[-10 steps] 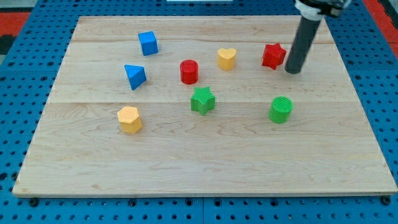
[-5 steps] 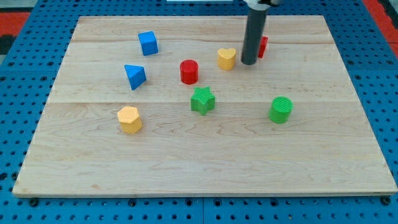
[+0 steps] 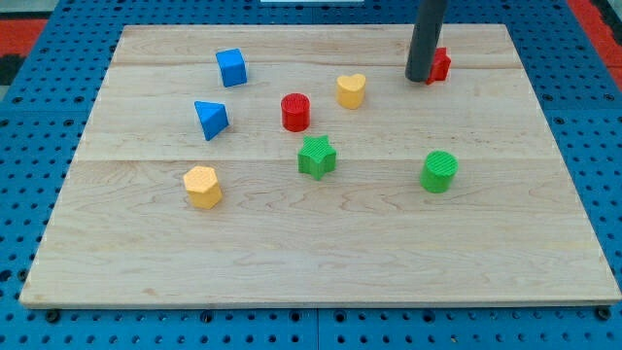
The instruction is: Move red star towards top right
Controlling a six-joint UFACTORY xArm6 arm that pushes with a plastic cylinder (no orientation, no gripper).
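The red star (image 3: 439,65) lies near the view's top right of the wooden board, partly hidden behind my rod. My tip (image 3: 419,79) rests on the board right against the star's left side, touching or nearly touching it. The yellow heart (image 3: 352,90) lies to the left of my tip.
A red cylinder (image 3: 295,112), green star (image 3: 317,157), green cylinder (image 3: 439,171), blue cube (image 3: 231,68), blue triangular block (image 3: 210,119) and yellow hexagonal block (image 3: 202,186) are spread over the board (image 3: 311,253). Blue pegboard surrounds it.
My tip swung from the star's right side round to its left, then moved up and right. The red star has shifted up and to the right. The yellow heart shifted slightly left.
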